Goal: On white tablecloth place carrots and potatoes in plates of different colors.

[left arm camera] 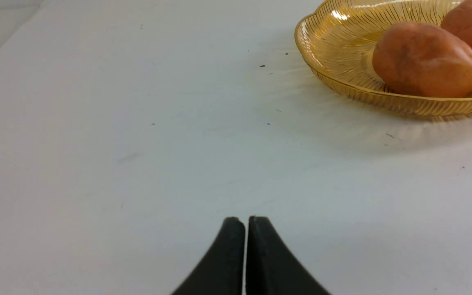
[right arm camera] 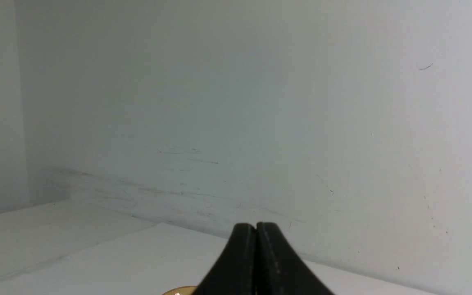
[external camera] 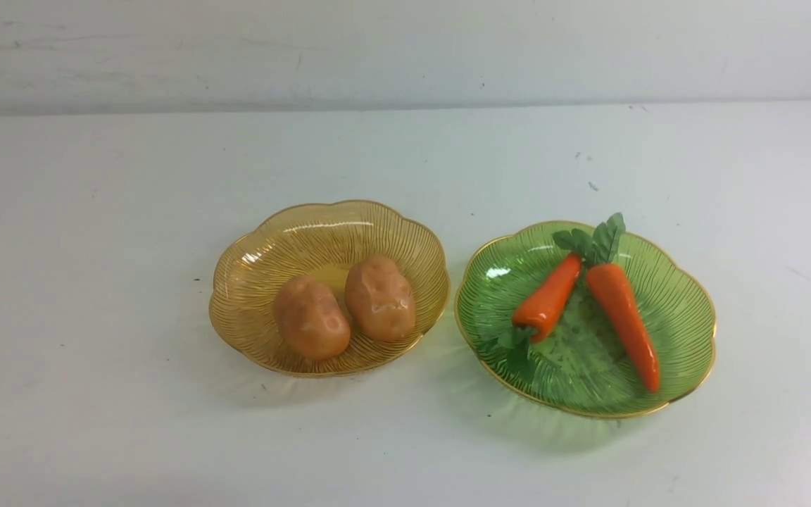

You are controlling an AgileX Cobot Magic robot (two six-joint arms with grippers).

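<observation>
Over on the left the left claw (left arm camera: 246,221) hangs low above the white tablecloth (external camera: 96,317), its black tips pressed together on nothing. Next comes the amber plate (external camera: 250,282) with both potatoes (external camera: 346,306) lying side by side, touching. Just beside it sits the green plate (external camera: 687,310), holding the two carrots (external camera: 588,303) (leafy tops pointing opposite ways). On the right, the right claw (right arm camera: 255,226) is likewise pinched together, empty, facing the pale wall (right arm camera: 236,102).

A bare test bench in a lab: a white tablecloth (external camera: 166,422) against a scuffed white wall (external camera: 405,49), plastic toy potatoes (external camera: 346,306) and carrots (external camera: 588,303) as props.
</observation>
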